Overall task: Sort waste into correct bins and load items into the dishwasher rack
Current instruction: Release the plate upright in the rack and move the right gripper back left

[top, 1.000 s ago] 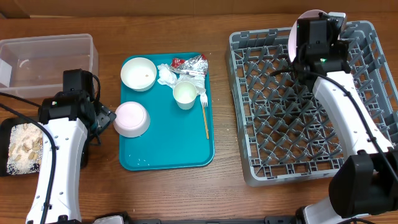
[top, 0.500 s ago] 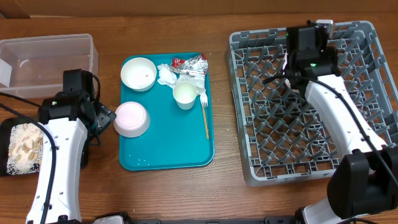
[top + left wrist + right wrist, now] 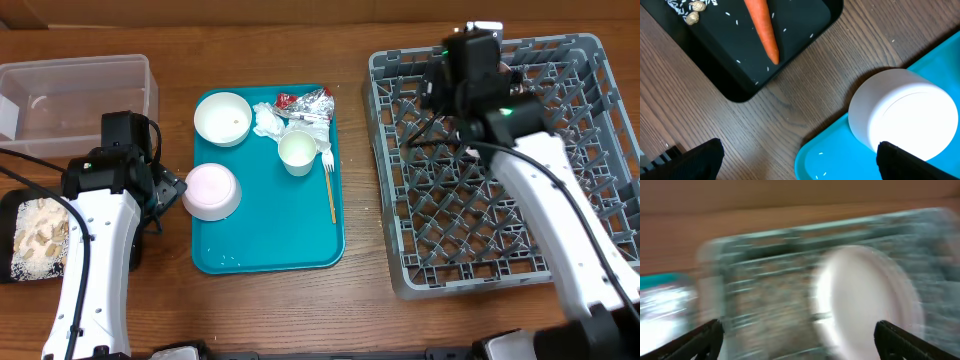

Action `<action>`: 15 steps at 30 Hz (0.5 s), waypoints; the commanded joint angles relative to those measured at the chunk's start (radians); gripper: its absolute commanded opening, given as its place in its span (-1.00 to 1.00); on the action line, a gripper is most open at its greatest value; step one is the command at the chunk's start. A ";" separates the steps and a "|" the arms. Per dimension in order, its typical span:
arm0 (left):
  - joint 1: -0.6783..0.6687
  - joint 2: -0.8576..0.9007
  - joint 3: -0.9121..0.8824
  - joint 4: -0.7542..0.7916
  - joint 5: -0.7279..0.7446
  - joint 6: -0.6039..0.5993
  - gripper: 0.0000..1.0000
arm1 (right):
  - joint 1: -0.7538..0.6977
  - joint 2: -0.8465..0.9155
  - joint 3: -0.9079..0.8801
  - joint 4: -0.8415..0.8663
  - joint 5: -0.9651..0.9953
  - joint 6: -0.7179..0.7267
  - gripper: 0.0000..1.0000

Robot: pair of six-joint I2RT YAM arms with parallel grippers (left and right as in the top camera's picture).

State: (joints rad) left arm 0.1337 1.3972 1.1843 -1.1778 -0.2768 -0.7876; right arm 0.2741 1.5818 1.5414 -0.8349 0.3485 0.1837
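The round white plate [image 3: 860,300] stands on edge among the pegs of the grey dishwasher rack [image 3: 470,230], blurred in the right wrist view. The right gripper [image 3: 797,332] faces it with its jaws wide apart, holding nothing. The left gripper [image 3: 800,150] is likewise spread and empty, at the edge of the teal tray [image 3: 270,230] beside an upturned white bowl [image 3: 900,115]. An orange carrot [image 3: 762,30] lies in the black tray [image 3: 805,25].

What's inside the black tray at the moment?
An orange carrot lies in the black tray, with a pile of beige food bits and scattered pale grains. Overhead, the left arm covers the tray's right side, so the carrot does not show there.
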 commanded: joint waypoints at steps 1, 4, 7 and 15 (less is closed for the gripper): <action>0.009 0.005 0.001 0.001 -0.018 -0.021 0.99 | 0.002 -0.044 0.030 -0.022 -0.605 0.035 1.00; 0.009 0.005 0.001 0.001 -0.018 -0.021 1.00 | 0.002 -0.041 0.029 -0.043 -0.877 0.035 1.00; 0.009 0.005 0.001 0.001 -0.018 -0.021 1.00 | 0.006 -0.034 0.029 -0.049 -1.009 0.035 1.00; 0.009 0.005 0.001 0.001 -0.018 -0.021 1.00 | 0.132 -0.015 0.029 -0.091 -0.850 0.095 1.00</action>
State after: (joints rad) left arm 0.1337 1.3972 1.1843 -1.1782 -0.2768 -0.7876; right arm 0.3424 1.5536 1.5558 -0.9108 -0.5674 0.2249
